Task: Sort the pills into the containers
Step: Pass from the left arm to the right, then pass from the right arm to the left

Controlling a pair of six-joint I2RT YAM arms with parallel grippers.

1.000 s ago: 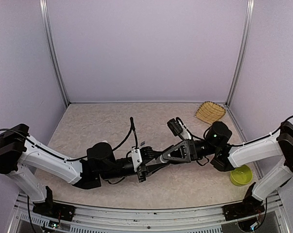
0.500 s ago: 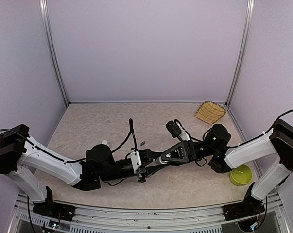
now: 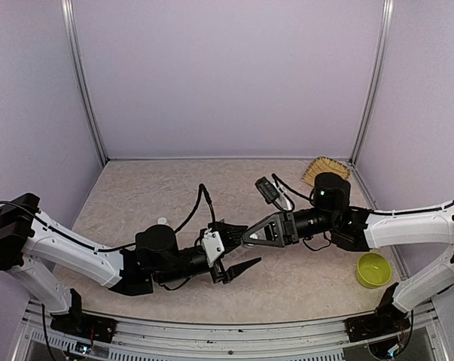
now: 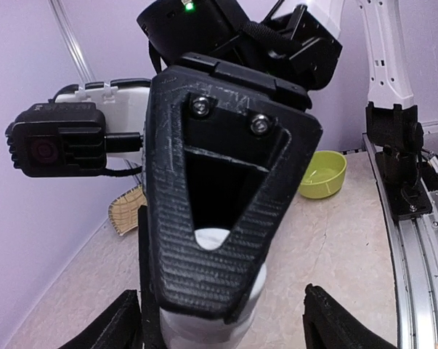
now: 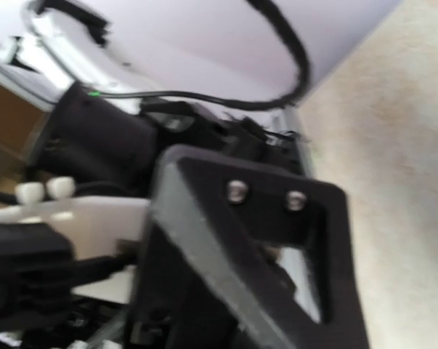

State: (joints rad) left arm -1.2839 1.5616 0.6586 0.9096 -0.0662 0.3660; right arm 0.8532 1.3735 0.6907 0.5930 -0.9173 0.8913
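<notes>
From above: left pincer (image 3: 240, 244) and right pincer (image 3: 248, 235) brought tip to tip over the middle of the beige surface (image 3: 136, 188), arms stretched in from either side. Left pincer spread wide, one finger low and pointing right, the other up beside the right pincer's tip. Right pincer narrowed, its grip hidden here by its own triangular finger. Small white object (image 3: 163, 221) lying on the surface just behind the left arm. Lime-green bowl (image 3: 374, 269) near the right edge, close to the right arm. Woven basket (image 3: 328, 165) at the far right corner, half hidden behind the right wrist. No telling where the pills lie: none to be made out in any view.

Left wrist: own fingertips (image 4: 124, 320) far apart at the bottom corners, touching nothing. Between them the right pincer (image 4: 200, 291), ribbed black finger face-on, clamped against a white rounded thing (image 4: 211, 238) showing through the finger's window and bulging out beneath it; kind unclear. Behind, lime-green bowl (image 4: 324, 174) and woven basket (image 4: 128, 211) on the surface (image 4: 335, 247).

Right wrist: blurred. Left pincer's finger (image 5: 255, 240) filling the frame, a pale patch in its window. Beyond it, black housing (image 5: 95, 138) of the left arm and a looping cable (image 5: 295, 58). Surface (image 5: 400, 145) at right.
</notes>
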